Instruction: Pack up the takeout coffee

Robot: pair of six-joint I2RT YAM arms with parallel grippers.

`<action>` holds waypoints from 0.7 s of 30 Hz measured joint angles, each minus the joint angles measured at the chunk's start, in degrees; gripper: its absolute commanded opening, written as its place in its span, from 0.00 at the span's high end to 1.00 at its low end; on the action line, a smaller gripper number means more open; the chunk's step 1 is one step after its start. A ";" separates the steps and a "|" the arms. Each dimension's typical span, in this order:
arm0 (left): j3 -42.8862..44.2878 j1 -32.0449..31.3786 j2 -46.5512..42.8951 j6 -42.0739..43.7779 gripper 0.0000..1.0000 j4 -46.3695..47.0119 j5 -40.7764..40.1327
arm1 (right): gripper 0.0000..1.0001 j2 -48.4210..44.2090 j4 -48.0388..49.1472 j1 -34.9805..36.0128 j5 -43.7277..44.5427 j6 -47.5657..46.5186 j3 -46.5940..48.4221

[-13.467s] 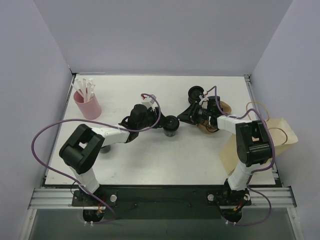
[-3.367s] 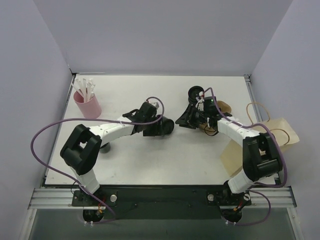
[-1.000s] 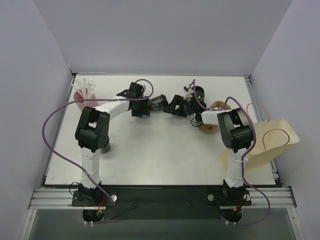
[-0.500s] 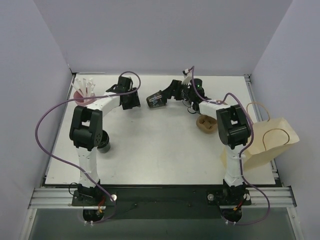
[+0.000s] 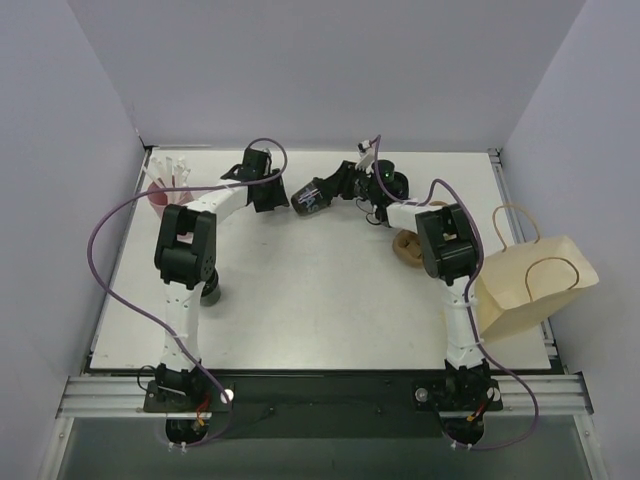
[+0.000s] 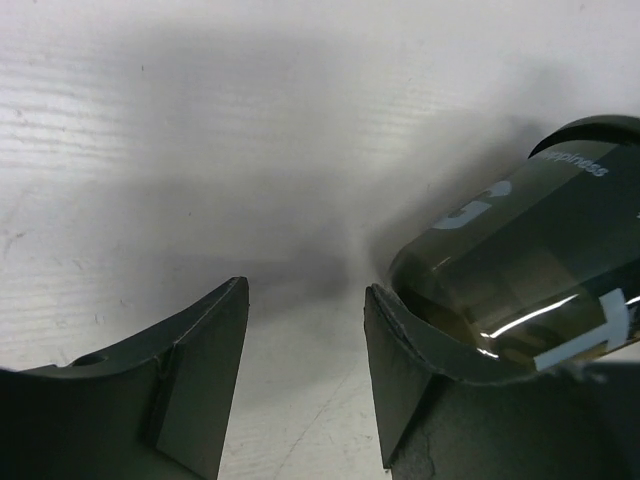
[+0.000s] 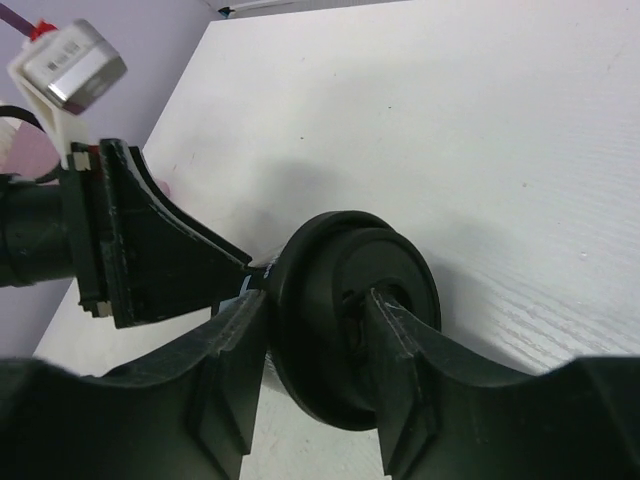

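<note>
The takeout coffee is a small black cup with a black lid, lying on its side at the back middle of the table. My right gripper is shut on the lid, one finger on the rim's outside and the other in the lid's centre recess. My left gripper stands open just left of the cup with only bare table between its fingers. The cup's glossy wall lies outside its right finger.
A brown paper bag stands open at the table's right edge. A brown cardboard holder lies by the right arm. The pink cup of white sticks is at the back left. A black round object sits beside the left arm.
The left gripper let go of the cup and drew back to the left. The right gripper's jaws widened slightly on the lid. Both arms shifted toward the table's back.
</note>
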 measured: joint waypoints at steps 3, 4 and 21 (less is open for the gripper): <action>-2.16 -0.02 -0.22 -0.66 0.41 1.18 0.85 | 0.73 -0.46 1.33 0.35 -0.17 0.09 -1.29; -2.84 -0.07 -0.48 -0.74 0.41 1.88 0.94 | 0.74 -0.87 1.92 0.42 -0.22 0.13 -2.29; -26.03 -3.02 -19.10 -3.06 0.41 2.10 1.86 | 0.81 -30.82 -9.29 4.74 6.08 -15.37 -29.64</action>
